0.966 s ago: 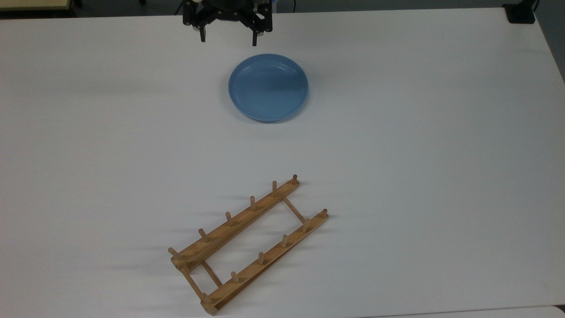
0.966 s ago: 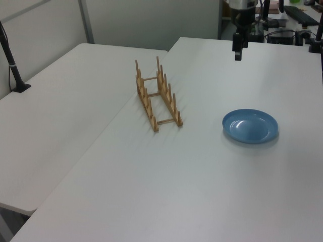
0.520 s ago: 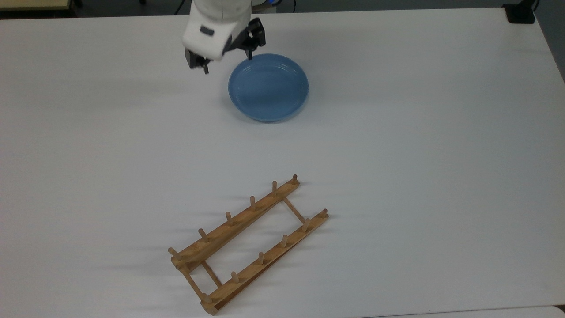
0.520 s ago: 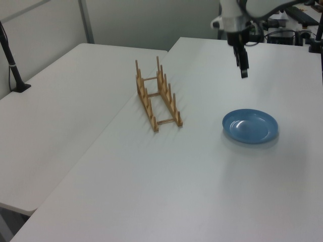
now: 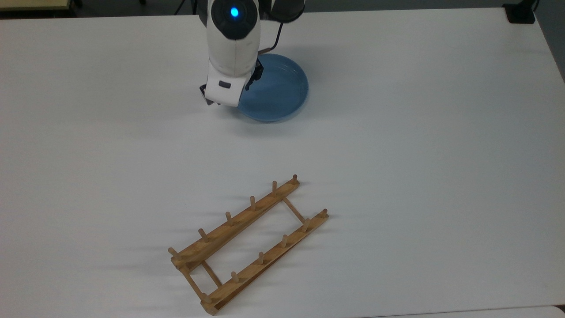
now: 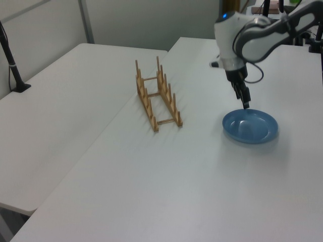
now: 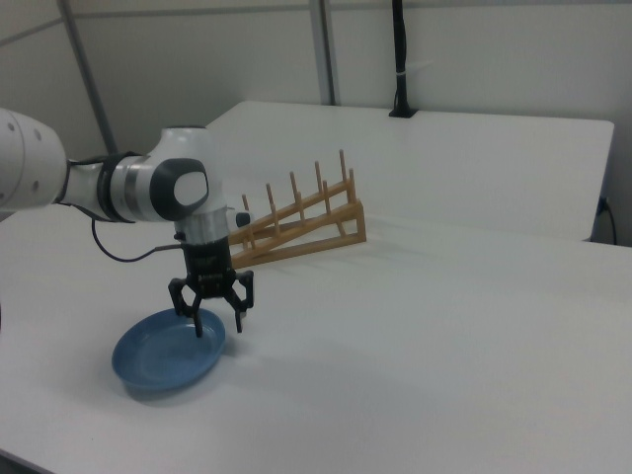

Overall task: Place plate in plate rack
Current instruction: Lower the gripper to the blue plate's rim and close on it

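Black fingers [image 7: 199, 323] spread wide astride the plate [image 7: 163, 359] rim.

Light: bright and even across the white bench [image 5: 419, 132], diffuse, apparently from overhead.
Shadows: soft and faint; a pale one rims the plate [image 5: 282, 92] along the top view's lower edge, thin streaks trail from the rack [image 5: 247, 243] pegs.
Glare: a small blue lamp glows on the arm [image 5: 233, 26]; a faint sheen lies inside the plate in the left view.
Focus: top view crisp; left and right views softer and grainier.
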Available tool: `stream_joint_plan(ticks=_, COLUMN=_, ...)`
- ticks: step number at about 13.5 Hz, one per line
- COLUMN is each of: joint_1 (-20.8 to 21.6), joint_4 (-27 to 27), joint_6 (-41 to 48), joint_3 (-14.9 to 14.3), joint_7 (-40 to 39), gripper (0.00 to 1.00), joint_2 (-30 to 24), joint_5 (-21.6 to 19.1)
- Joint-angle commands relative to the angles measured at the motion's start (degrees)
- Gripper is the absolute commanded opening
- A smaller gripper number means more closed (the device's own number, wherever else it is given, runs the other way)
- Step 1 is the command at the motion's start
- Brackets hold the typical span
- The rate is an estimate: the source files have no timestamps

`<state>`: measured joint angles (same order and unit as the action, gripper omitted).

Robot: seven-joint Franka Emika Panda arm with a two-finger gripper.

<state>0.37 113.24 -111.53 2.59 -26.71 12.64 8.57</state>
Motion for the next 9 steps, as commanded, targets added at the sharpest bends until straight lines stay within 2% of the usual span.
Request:
stream_joint_plan(ticks=1, joint_1=0.6, joint_4=0.6, joint_6=-2.1, joint_3=-0.1, joint_7=-1.2, gripper=0.48, joint_2=1.1, joint_5=1.0)
stream_joint_plan(ticks=7, joint_1=0.9, joint_4=0.4, joint_6=-2.1, joint_3=0.1, joint_7=-1.2, gripper=0.05, joint_2=3.6, joint_5=1.0)
stream_joint_plan(ticks=8, joint_1=0.9, joint_4=-0.1, joint_6=-1.9, joint_3=0.1, joint_7=-1.2, gripper=0.00, joint_2=3.5, joint_5=0.9)
stream_joint_plan(ticks=9, joint_1=0.7, joint_4=-1.3, joint_6=-1.3, joint_3=0.1, joint_7=-1.2, gripper=0.00, joint_2=3.4, joint_5=0.9)
